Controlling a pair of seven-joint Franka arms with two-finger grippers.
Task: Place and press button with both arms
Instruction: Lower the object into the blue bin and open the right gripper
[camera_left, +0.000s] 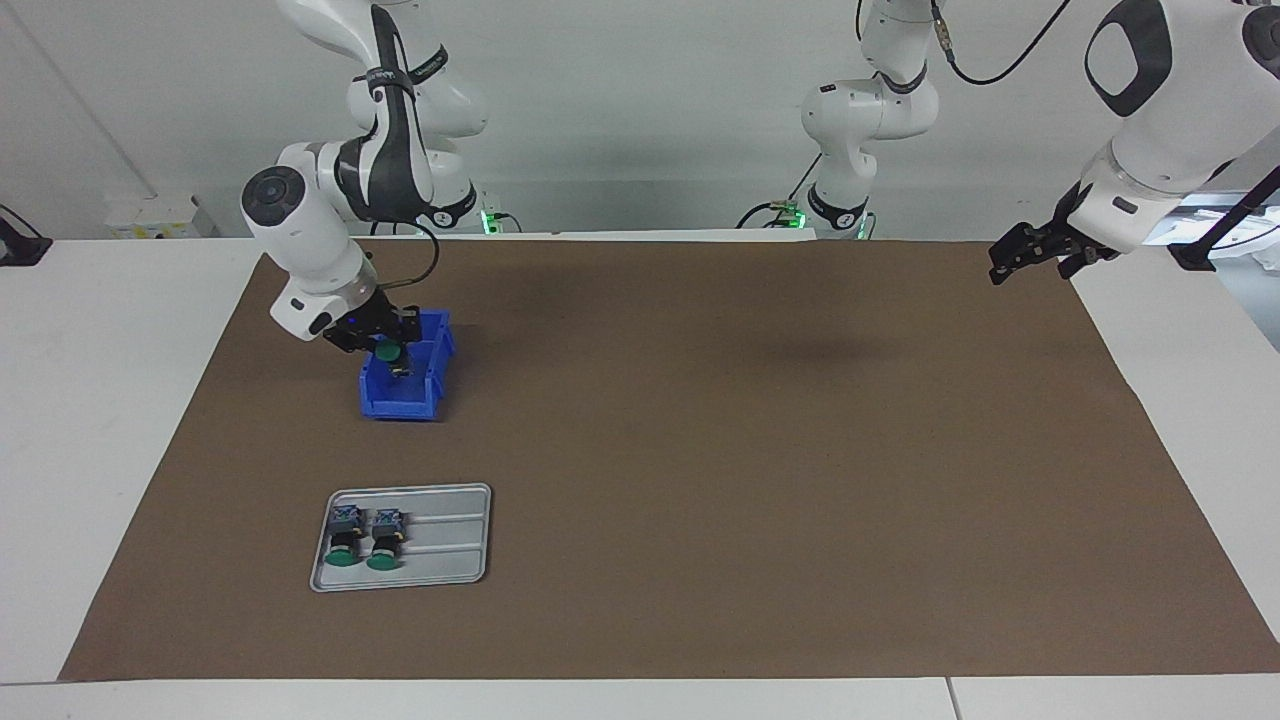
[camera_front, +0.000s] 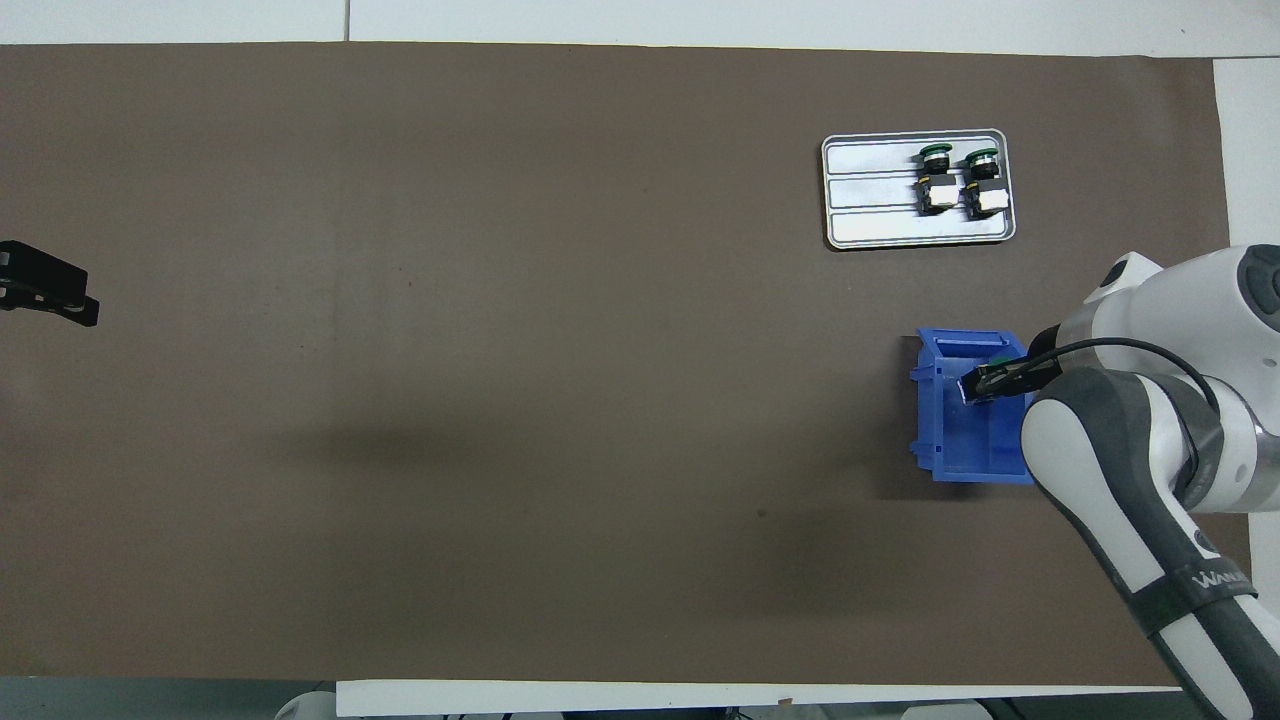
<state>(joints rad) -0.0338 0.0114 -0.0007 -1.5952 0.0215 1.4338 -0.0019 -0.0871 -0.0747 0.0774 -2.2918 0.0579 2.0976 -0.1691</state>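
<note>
Right gripper (camera_left: 392, 352) low over the blue bin (camera_left: 405, 400), at the right arm's end of the bench, fingers clamped on a green-capped button (camera_left: 388, 351), cap pointing sideways, away from the robots, at the bin's mouth. Judged step: releasing this button into the bin. Best done by opening the fingers to let it down inside the bin. Two more buttons (camera_left: 345, 537) already lying side by side in the tray, caps pointing away from the robots, at the tray's end toward the right arm. Bare grooves beside them aren't the next slot; the held button goes into the bin. Brown mat (camera_left: 700, 450) bare across the middle. Left gripper (camera_left: 1040, 258) waiting in the air over the mat's corner at the left arm's end, fingers apart, holding nothing.
</note>
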